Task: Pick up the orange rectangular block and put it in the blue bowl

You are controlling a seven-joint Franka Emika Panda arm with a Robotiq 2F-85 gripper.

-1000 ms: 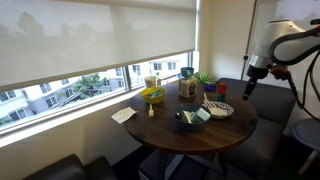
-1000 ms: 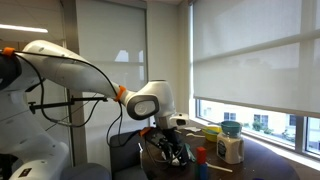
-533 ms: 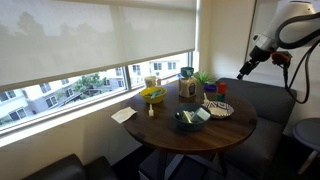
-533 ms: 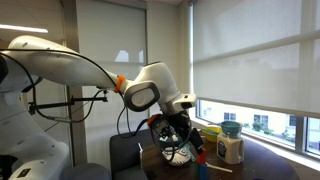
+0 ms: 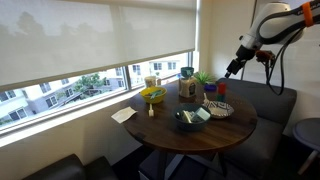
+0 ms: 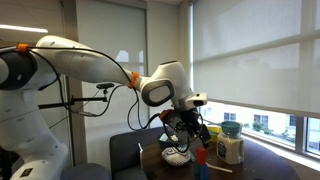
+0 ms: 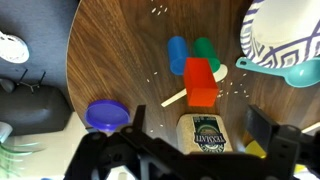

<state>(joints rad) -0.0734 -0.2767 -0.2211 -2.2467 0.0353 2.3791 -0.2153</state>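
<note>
The orange rectangular block rests on top of a blue cylinder and a green piece. It also shows as a small red shape in an exterior view. The blue bowl sits near the table's front edge in an exterior view and is outside the wrist view. My gripper is open and empty. It hangs well above the table's far side, to the side of the brown box, apart from the block.
A patterned plate with a teal spoon lies beside the block. A yellow bowl stands toward the window. A small blue-purple round cup is near the table edge. Dark seats surround the round table.
The arm has swung from beside the table, over the seat, in toward the table. The gripper now hangs above and near the block. The objects have not moved.
</note>
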